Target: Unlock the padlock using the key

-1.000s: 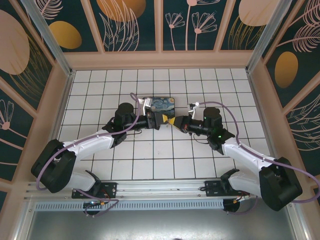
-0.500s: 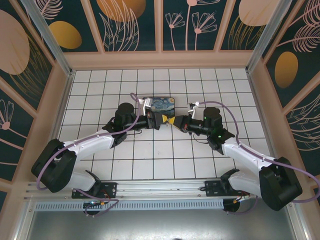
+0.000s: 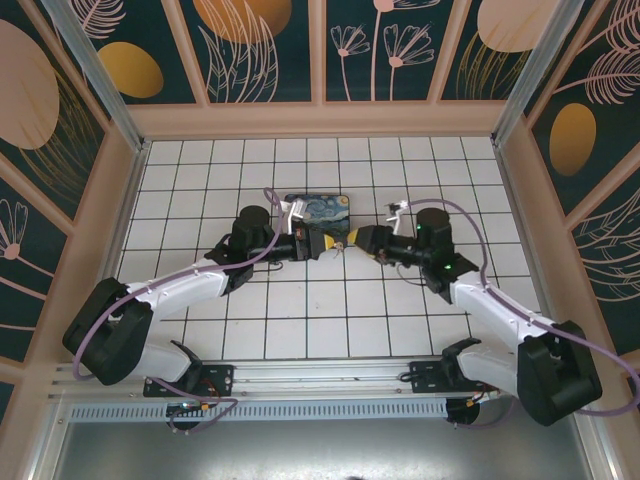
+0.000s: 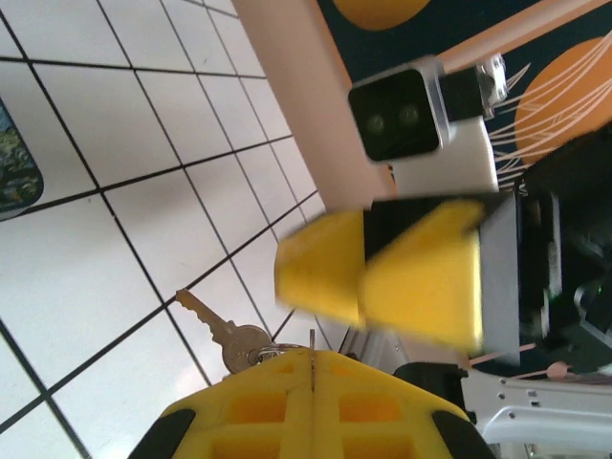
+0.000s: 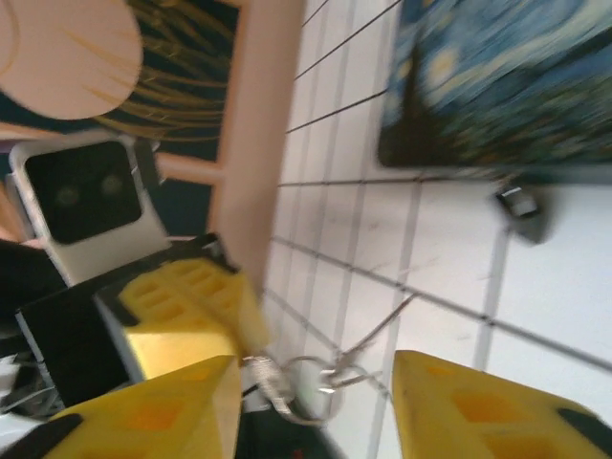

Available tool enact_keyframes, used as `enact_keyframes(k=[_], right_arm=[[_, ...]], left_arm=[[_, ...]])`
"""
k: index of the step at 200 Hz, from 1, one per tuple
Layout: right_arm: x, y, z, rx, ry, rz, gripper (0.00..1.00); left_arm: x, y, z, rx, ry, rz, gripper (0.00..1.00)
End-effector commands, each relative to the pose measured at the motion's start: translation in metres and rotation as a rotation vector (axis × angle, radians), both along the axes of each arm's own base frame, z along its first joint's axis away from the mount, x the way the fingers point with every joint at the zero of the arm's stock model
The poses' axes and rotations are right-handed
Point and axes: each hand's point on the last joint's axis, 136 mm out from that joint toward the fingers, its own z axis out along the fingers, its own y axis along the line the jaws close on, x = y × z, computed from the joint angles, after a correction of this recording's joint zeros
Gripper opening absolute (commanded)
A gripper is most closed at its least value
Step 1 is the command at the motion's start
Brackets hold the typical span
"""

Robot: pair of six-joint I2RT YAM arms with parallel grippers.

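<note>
My left gripper is shut on the key: a thin blade is pinched between its yellow fingers. A second key of the same bunch hangs on the ring to their left. My right gripper faces it from the right, open, with the key ring hanging between its spread fingers without touching them. In the right wrist view a small dark thing, apparently the padlock, lies on the white tiles just below the painted box.
The blue-and-yellow swirl-painted box lies flat on the tiled floor just behind both grippers. Wooden walls with dark painted panels enclose the floor on three sides. Both arms' bases are at the near edge.
My right gripper has opened, let go of the keys and drawn back a little to the right. The left gripper has closed fully on the key and stayed in place.
</note>
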Motion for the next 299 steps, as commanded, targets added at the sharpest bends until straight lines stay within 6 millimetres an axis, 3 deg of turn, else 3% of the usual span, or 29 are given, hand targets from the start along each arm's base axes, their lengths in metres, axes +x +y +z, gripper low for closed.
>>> enact_keyframes(k=[1,40,73,111,179,204,241,262,283,299], right_arm=[[0.000,-0.021,0.009,-0.047,-0.082,0.015,0.48],[-0.015,0.010,0.041,0.081,-0.228,0.201,0.39],[-0.031,0.029,0.042,0.096,-0.281,0.324,0.36],[-0.037,0.035,0.039,0.100,-0.286,0.369,0.34],[-0.044,0.037,0.041,0.124,-0.291,0.391,0.13],[-0.047,0.037,0.044,0.150,-0.296,0.400,0.00],[-0.057,0.037,0.053,0.212,-0.316,0.418,0.00],[-0.054,0.035,0.047,0.199,-0.293,0.380,0.00],[-0.037,0.026,0.021,0.106,-0.209,0.276,0.00],[-0.023,0.013,0.001,0.047,-0.143,0.185,0.00]], left_arm=[[-0.007,-0.003,0.014,-0.003,-0.047,-0.063,0.00],[-0.013,-0.007,0.018,-0.034,-0.041,-0.108,0.00],[-0.016,-0.008,0.023,-0.061,-0.042,-0.123,0.00],[-0.018,-0.009,0.027,-0.082,-0.045,-0.134,0.00],[-0.016,-0.011,0.029,-0.098,-0.052,-0.134,0.00],[-0.016,-0.011,0.030,-0.107,-0.051,-0.143,0.00],[-0.014,-0.011,0.022,-0.096,-0.028,-0.128,0.00],[0.000,-0.006,0.005,-0.021,0.006,-0.049,0.43],[0.029,0.017,-0.014,0.116,0.004,0.137,0.63],[0.044,0.036,-0.023,0.231,-0.016,0.260,0.68]])
